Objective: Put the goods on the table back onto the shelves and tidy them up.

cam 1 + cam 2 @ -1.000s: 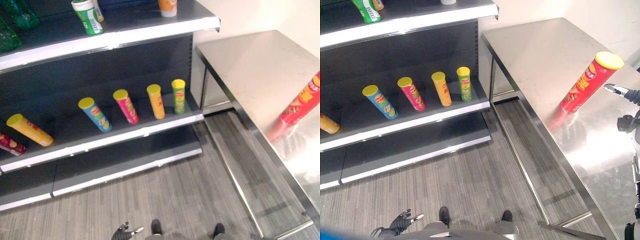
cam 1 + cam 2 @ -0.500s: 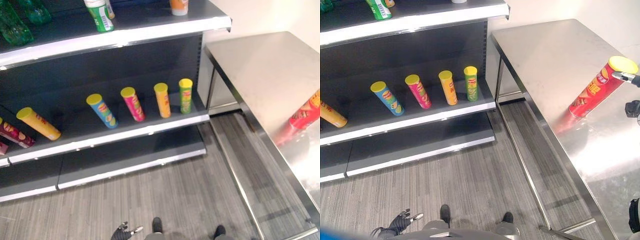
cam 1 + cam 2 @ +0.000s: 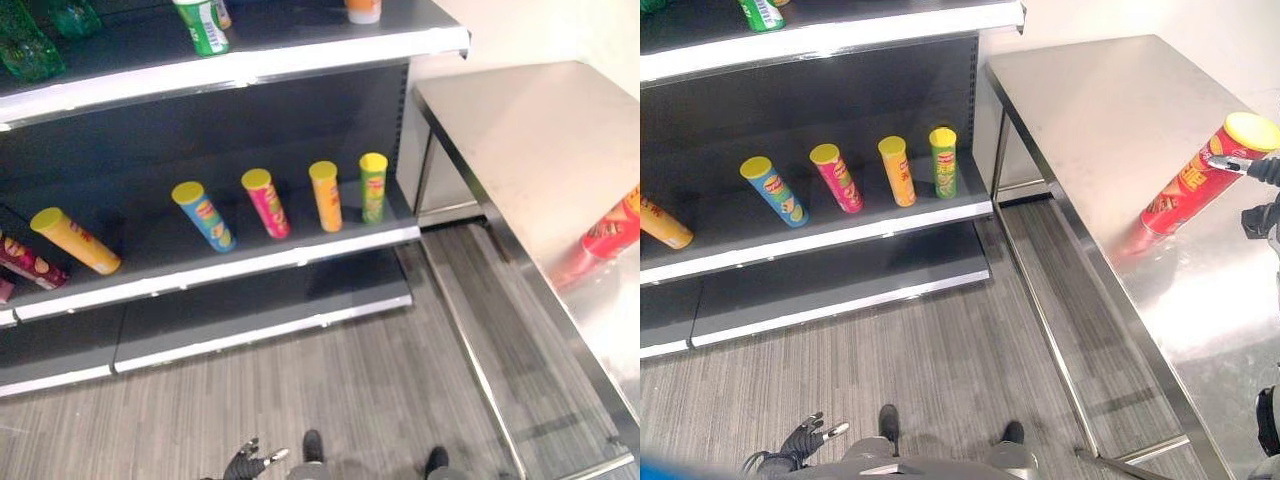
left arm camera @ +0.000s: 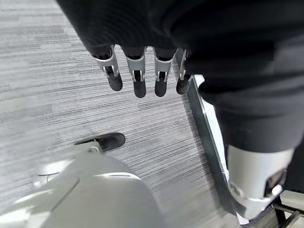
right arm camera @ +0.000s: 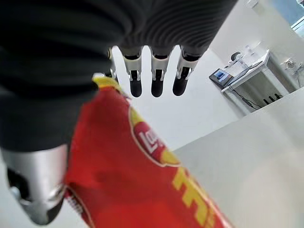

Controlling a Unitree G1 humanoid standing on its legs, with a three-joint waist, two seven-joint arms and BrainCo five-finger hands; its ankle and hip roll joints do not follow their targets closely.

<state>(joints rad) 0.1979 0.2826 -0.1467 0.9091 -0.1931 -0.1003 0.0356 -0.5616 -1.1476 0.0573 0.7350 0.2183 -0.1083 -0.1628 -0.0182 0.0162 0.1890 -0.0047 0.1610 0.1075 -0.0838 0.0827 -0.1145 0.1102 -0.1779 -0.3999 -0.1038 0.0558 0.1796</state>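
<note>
right hand [image 5: 152, 76] open, fingers straight, thumb beside the red can [image 3: 1196, 176], no grip. Can stands on the steel table [image 3: 1110, 110]. left hand [image 4: 142, 76] hangs open, low over the floor [image 3: 940, 370]. Middle shelf [image 3: 820, 235] holds blue [image 3: 773, 190], pink [image 3: 836, 177], orange [image 3: 897, 170] and green [image 3: 943, 161] cans in a row

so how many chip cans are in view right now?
7. On the middle shelf: green can, orange can, pink can, blue can, yellow can, dark red can at the frame edge. Red can on the table. More may be cropped.
</note>
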